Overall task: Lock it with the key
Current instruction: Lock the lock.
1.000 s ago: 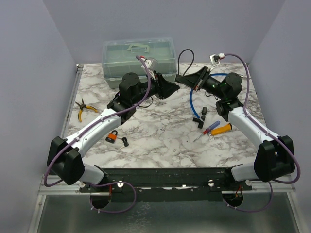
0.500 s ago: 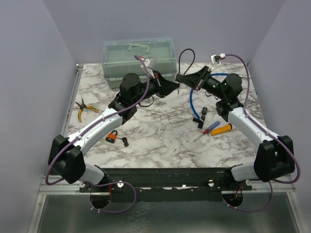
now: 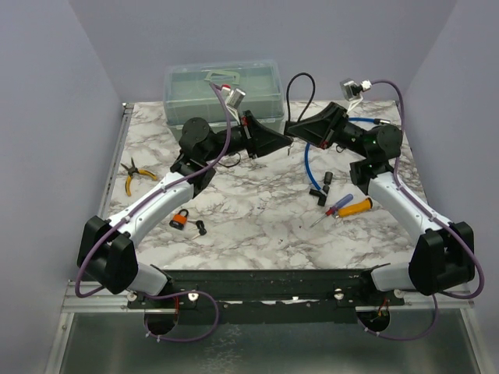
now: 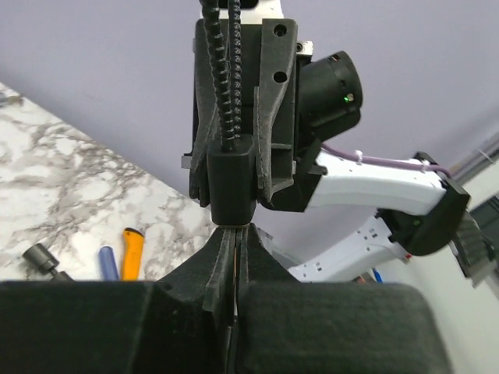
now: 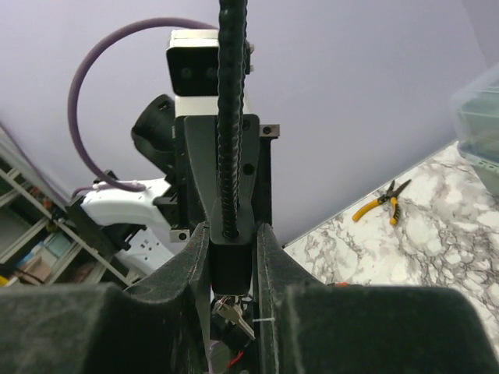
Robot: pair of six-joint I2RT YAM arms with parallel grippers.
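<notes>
Two arms [image 3: 160, 202] moved upward | left jaws pinch key [image 4: 235, 261] | right jaws grip lock [image 5: 231, 257]

Left gripper [image 3: 274, 142]: raised over the table, tip to tip with the right gripper [image 3: 296, 129].
Cable lock [image 3: 302, 75]: black loop rising just above the right gripper.
Toolbox [image 3: 222, 87]: just beyond the left gripper.
Orange padlock [image 3: 180, 220]: well nearward of the left gripper, beside a small black item [image 3: 201, 227].
Orange-handled screwdriver [image 3: 355, 206]: nearward of the right gripper.
</notes>
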